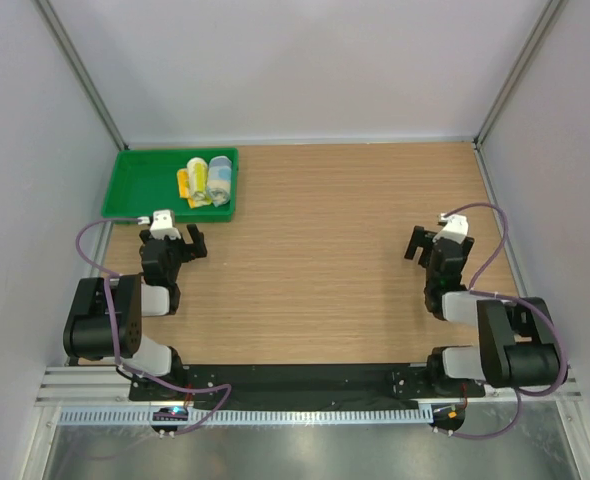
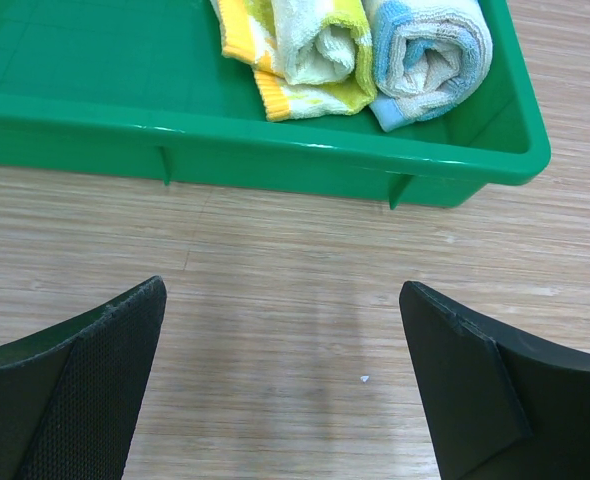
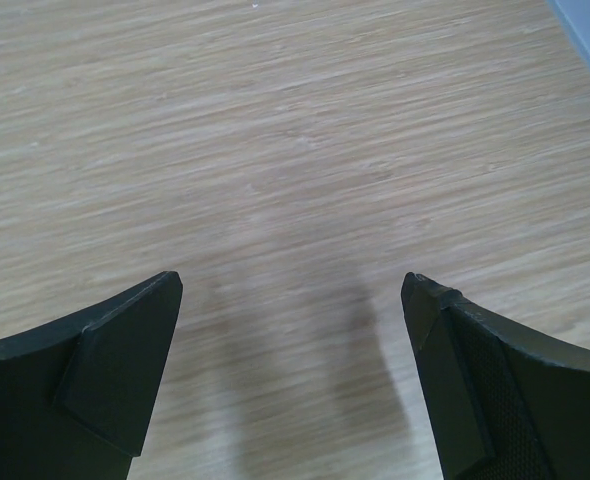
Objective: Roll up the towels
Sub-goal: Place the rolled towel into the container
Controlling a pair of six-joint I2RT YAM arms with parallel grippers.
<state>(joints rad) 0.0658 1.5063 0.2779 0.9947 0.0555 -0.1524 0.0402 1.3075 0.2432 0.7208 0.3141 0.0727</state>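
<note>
Two rolled towels lie side by side in the green tray (image 1: 145, 185) at the back left. The yellow-green and white towel (image 1: 195, 179) with an orange edge is on the left, the light blue and white towel (image 1: 219, 179) on the right. Both show in the left wrist view, yellow-green (image 2: 305, 50) and blue (image 2: 430, 55), rolled up inside the tray (image 2: 275, 140). My left gripper (image 1: 182, 240) is open and empty, over bare table just in front of the tray. My right gripper (image 1: 427, 240) is open and empty over bare table at the right.
The wooden table (image 1: 315, 260) is bounded by white walls at the back and both sides. The tray's front wall stands close ahead of my left fingers (image 2: 95, 380). A tiny white speck (image 2: 364, 379) lies on the wood between them.
</note>
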